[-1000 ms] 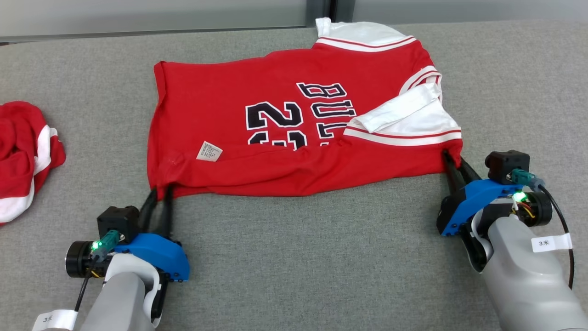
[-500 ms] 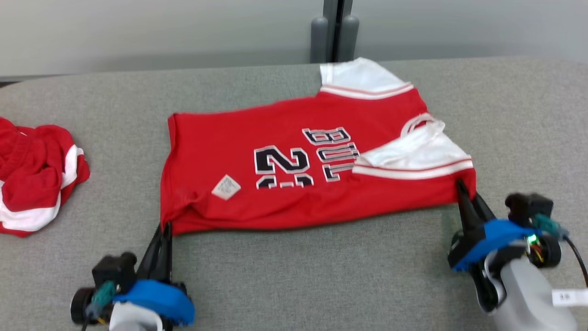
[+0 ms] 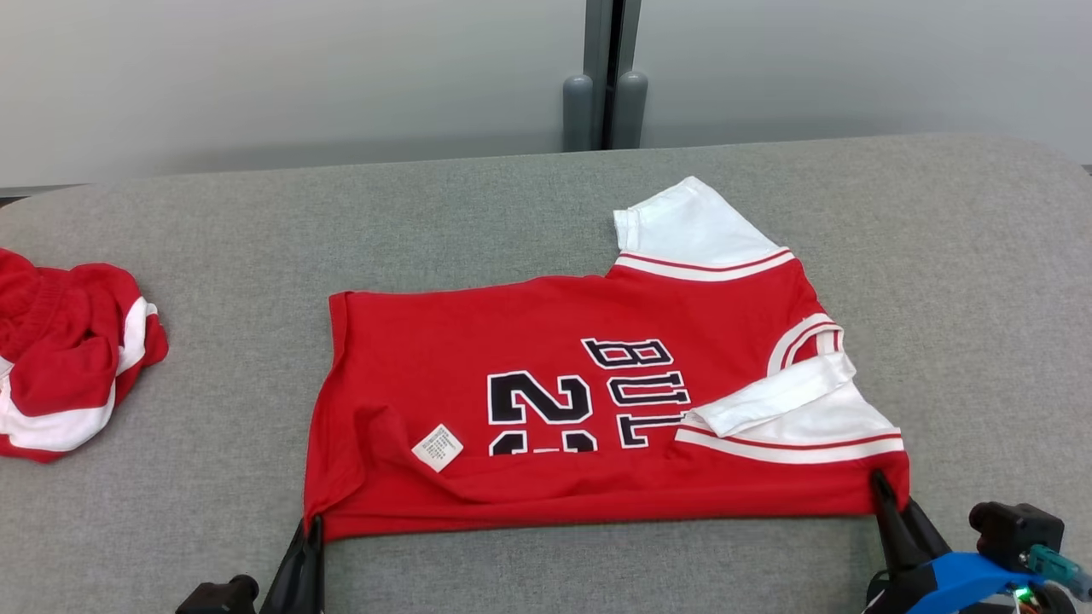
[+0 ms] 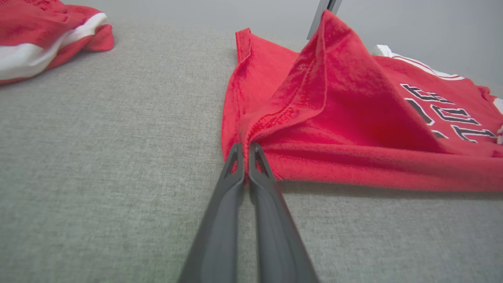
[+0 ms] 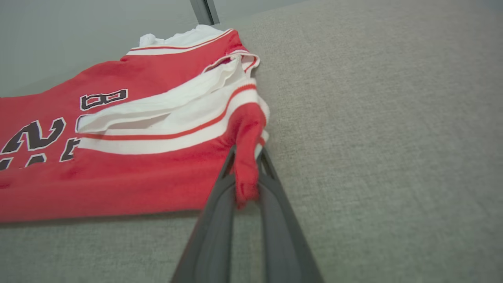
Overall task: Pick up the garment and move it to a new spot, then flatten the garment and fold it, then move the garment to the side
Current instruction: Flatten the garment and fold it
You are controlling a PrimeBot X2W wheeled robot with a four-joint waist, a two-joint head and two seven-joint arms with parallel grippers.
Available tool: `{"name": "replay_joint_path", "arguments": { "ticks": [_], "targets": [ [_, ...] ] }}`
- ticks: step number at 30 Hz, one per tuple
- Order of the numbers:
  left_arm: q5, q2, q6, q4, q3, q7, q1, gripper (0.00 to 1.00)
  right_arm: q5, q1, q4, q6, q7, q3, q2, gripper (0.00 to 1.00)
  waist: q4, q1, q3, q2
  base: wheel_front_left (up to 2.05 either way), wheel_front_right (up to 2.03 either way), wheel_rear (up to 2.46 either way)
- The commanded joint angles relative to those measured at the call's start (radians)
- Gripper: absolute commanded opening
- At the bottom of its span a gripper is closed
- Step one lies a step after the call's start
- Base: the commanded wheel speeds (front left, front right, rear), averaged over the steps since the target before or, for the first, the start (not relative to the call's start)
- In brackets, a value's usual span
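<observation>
1. Closing moments ago, left gripper (image 4: pixel 245 148) and right gripper (image 5: pixel 246 154) are pinching near corners of the red-and-white fabric basketball jersey (image 3: pixel 546 384).
2. Lying flat, clear of the grey felt bench's (image 3: pixel 478 213) far edge, it is probably awaiting folding.

A grey woven table surface (image 3: pixel 938 256) spans the lower and middle frame of the head view, its far edge curving down at the upper left and upper right. At the left edge, mid-height, a crumpled red-and-white cloth (image 3: pixel 68 358) lies heaped on that surface, partly cut off by the frame. Behind the table, a plain pale grey wall (image 3: pixel 256 77) runs across the top. A dark vertical strip (image 3: pixel 604 68) divides it at top centre, flanked at its base by two rounded grey posts (image 3: pixel 578 111).
</observation>
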Motion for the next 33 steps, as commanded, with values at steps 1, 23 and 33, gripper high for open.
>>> {"name": "replay_joint_path", "arguments": {
  "ticks": [1, 23, 33],
  "targets": [
    [-0.005, 0.001, 0.006, 0.0, 0.005, 0.0, 0.014, 0.0, -0.009, 0.029, -0.029, 0.0, 0.018, -0.01, 0.007, 0.0, -0.001, 0.0, 0.0, 0.0, 0.0, 0.0, 0.0],
    [0.061, -0.029, 0.019, -0.208, 0.071, 0.0, -0.016, 1.0, -0.124, 0.001, -0.261, 0.0, -0.022, -0.019, 0.06, 1.0, 0.004, 0.0, -0.048, 0.0, 0.0, 0.0, 0.0],
    [0.109, -0.038, 0.013, -0.255, 0.133, 0.0, -0.057, 1.0, -0.141, -0.035, -0.262, 0.0, -0.087, 0.018, 0.069, 1.0, 0.014, 0.0, -0.065, 0.0, 0.0, 0.0, 0.0]
  ]
}}
